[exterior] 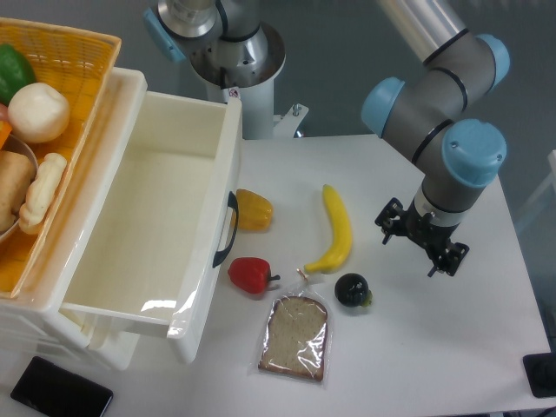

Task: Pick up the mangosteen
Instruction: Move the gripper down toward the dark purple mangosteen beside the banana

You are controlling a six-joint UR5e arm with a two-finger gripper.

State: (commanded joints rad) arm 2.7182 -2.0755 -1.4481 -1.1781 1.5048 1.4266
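The mangosteen (352, 289), a small glossy black fruit with a bit of green calyx, lies on the white table (452, 347) just below the tip of a banana. My gripper (423, 238) hangs to its right and a little farther back, apart from it. The black gripper body and its fingers show under the blue-capped wrist. The fingers are in view of this camera, and they stand open.
A banana (337, 228), a red pepper (250, 274), a yellow pepper (254, 209) and a bagged slice of bread (295, 335) lie left of the mangosteen. An open white drawer (152, 217) and a yellow basket (61, 104) of food fill the left side. A phone (61, 398) lies at the front left.
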